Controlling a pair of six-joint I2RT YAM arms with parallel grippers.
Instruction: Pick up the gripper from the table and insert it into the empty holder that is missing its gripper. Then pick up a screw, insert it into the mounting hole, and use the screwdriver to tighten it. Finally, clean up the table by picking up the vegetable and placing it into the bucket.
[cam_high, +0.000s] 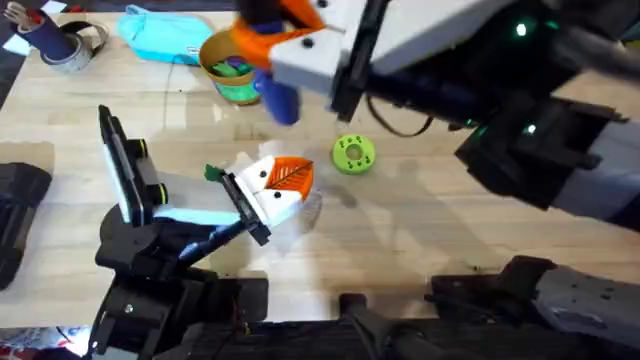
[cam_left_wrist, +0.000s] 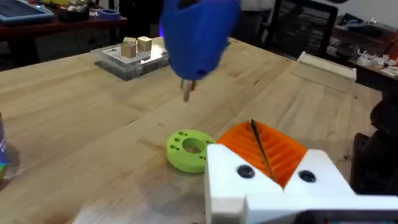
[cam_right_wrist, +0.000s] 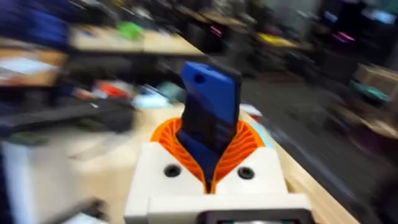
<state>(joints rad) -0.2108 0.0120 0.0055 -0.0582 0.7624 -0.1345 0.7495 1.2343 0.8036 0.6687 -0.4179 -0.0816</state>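
My right gripper (cam_high: 268, 48) hangs over the far middle of the table, its orange pads shut on the blue handle of the screwdriver (cam_high: 279, 97). In the right wrist view the handle (cam_right_wrist: 210, 102) stands up between the pads (cam_right_wrist: 245, 143). The left wrist view shows the screwdriver (cam_left_wrist: 196, 34) in the air with its short shaft pointing down. My left gripper (cam_high: 288, 180) rests low at mid table, white blocks and orange pads (cam_left_wrist: 280, 152) pressed together. The gold-yellow bucket (cam_high: 232, 78) stands just left of the screwdriver with something green inside. I cannot pick out a loose gripper piece, holder or screw.
A green holed disc (cam_high: 352, 154) lies right of my left gripper, also seen in the left wrist view (cam_left_wrist: 188, 149). A teal cloth pouch (cam_high: 165, 36) and a tape roll (cam_high: 72, 47) sit at the far left. A clear tray with wooden blocks (cam_left_wrist: 132, 56) stands farther off.
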